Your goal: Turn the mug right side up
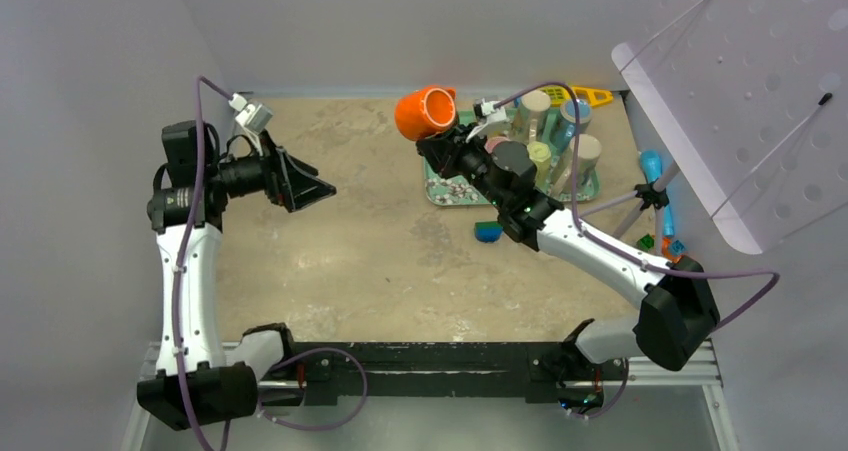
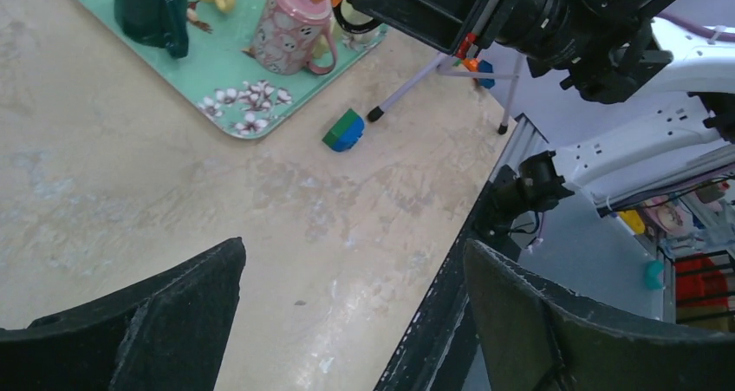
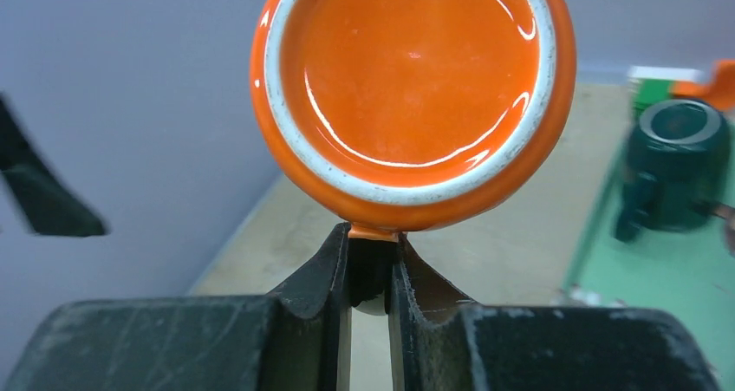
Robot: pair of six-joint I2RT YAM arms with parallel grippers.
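Right gripper [image 3: 371,252] is clenched on the handle of the orange mug [image 3: 414,87], fingers pinching it from both sides. The mug hangs off the table [image 1: 350,241], tipped on its side, one round end facing the wrist camera. In the top view it sits at the tray's 11 o'clock corner. Left gripper [image 2: 351,248] is released, jaws spread wide, holding nothing, at the table's 9 o'clock. The green tray [image 2: 234,105] lies at the table's 1 o'clock. It holds a dark green mug [image 2: 152,5] and a pink mug [image 2: 295,31], both upside down. A blue-green block [image 1: 488,232] lies at the tray's 6 o'clock, just beside it.
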